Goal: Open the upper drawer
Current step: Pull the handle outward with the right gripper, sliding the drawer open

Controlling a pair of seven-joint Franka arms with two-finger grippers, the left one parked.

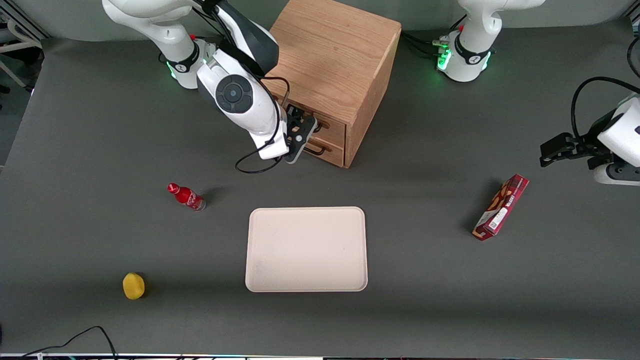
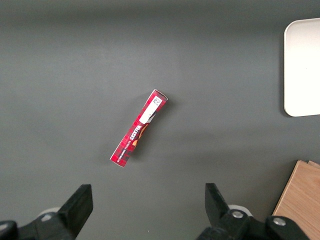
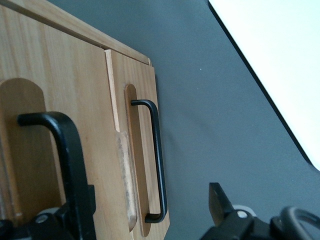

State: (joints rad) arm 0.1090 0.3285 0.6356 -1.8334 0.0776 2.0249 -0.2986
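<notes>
My jaws (image 1: 299, 134) hang right in front of the oak cabinet (image 1: 334, 60), level with the upper drawer (image 3: 55, 150), and they stand open. In my wrist view one finger (image 3: 75, 210) sits just by that drawer's black handle (image 3: 60, 145) and the other finger (image 3: 220, 205) is out over the grey counter (image 1: 100, 125); nothing is gripped. The lower drawer (image 3: 137, 150), with its own thin handle (image 3: 156, 160), lies between them. The upper drawer looks shut, flush with the cabinet front.

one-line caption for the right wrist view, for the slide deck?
Gripper open at the oak cabinet's upper drawer, one finger beside its black bar handle; bottom drawer shut.
</notes>
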